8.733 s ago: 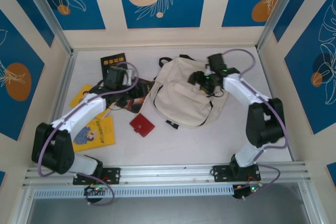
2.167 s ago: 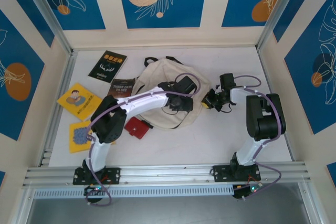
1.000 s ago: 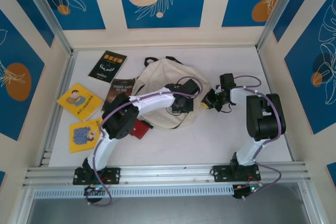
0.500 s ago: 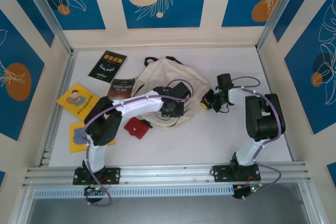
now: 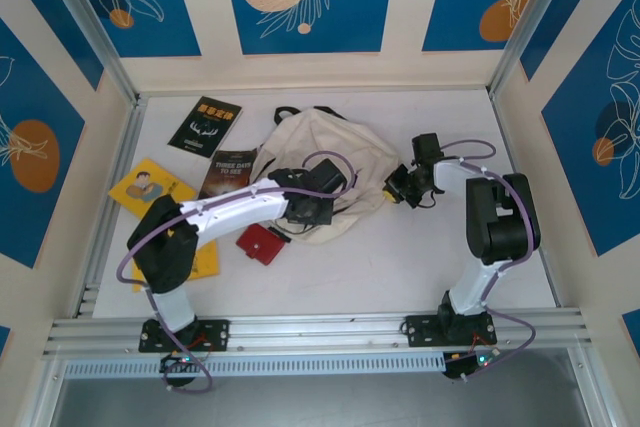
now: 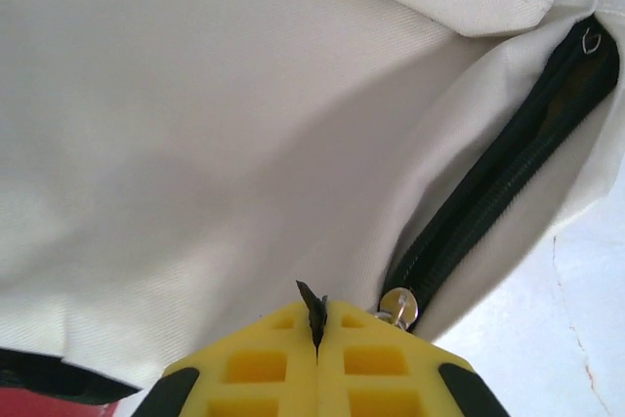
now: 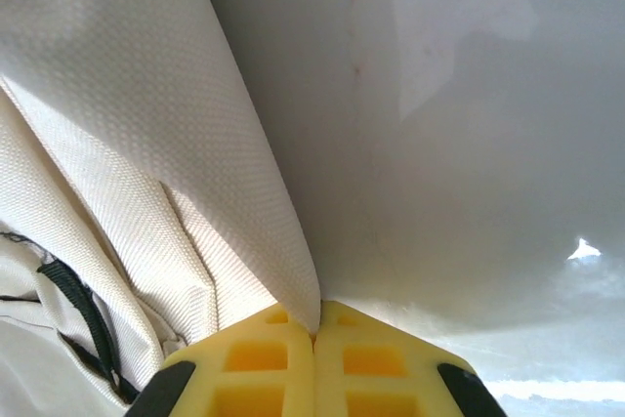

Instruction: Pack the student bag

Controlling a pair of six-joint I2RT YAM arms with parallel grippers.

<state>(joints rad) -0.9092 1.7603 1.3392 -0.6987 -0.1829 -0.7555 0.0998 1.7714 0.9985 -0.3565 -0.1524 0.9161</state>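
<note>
Left gripper (image 6: 317, 319): I see its yellow fingers (image 6: 259, 363) pressed flat together, nipping a thin black tab (image 6: 312, 297) at the tips.
Zipper (image 6: 508, 168): black, climbing up and right from those jaws; its metal ring (image 6: 398, 306) sits just right of them.
Right gripper (image 7: 314, 329): jaws closed on a cream fabric fold of the student bag (image 5: 335, 157) (its right edge, judging by the top view).
Student bag: lies between the two grippers, with cloth directly ahead of both jaws.
Red wallet (image 5: 262, 243): flat on the white table (image 5: 400, 257), just near-left of the left jaws.
</note>
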